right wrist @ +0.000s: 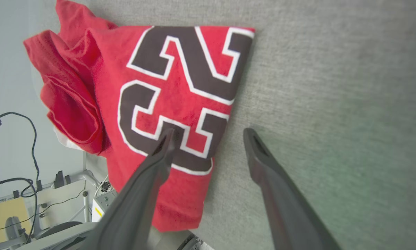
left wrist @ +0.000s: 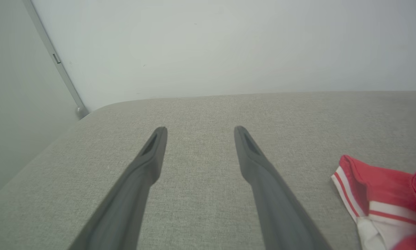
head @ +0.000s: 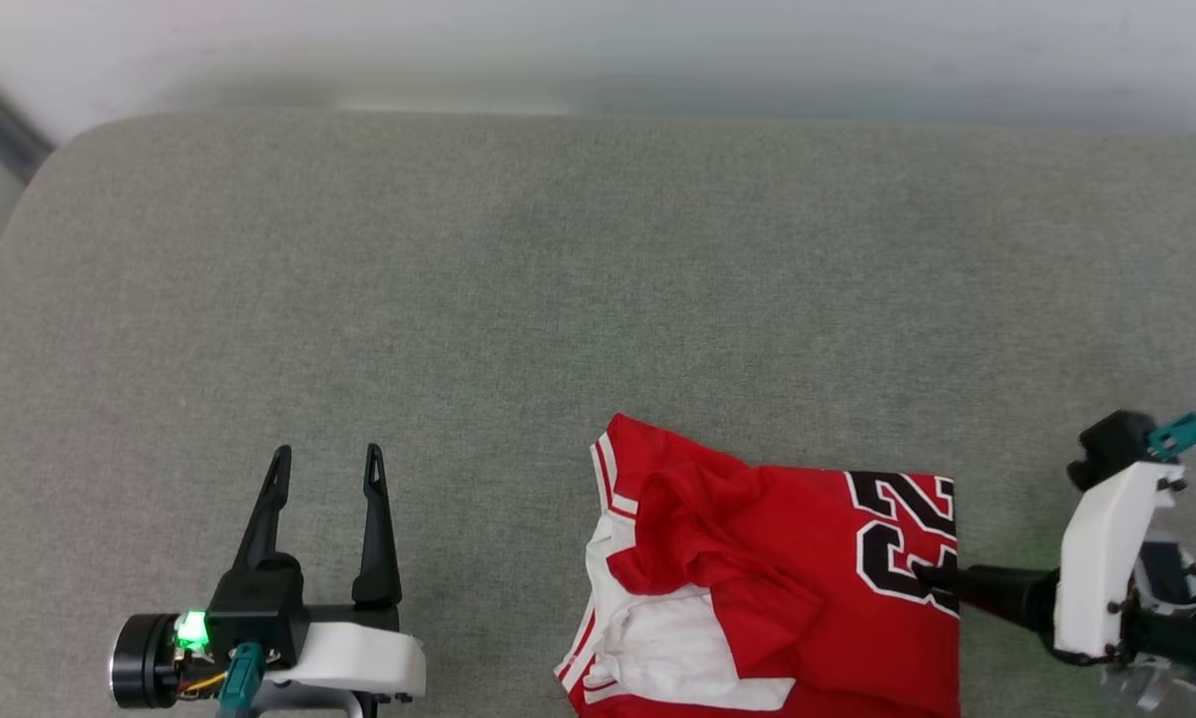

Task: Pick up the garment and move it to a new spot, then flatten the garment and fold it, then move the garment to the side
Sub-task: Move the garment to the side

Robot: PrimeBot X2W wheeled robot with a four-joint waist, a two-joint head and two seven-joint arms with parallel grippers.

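Red, thin, limp fabric: pinch the garment (head: 817, 608) at the folded edge your wide-spread right gripper (right wrist: 208, 133) straddles; left gripper (head: 325, 469) gapes too.

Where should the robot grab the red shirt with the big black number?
Probably grip the soft red jersey shirt at its straight right edge beside the number, coming from the right. The open right gripper straddles that edge, one finger over fabric, one over the grey cushion.

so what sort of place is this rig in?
Probably a robotics lab or test room: a grey woven-fabric padded surface against a plain white wall, with loose black cables and metal stands below its edge.
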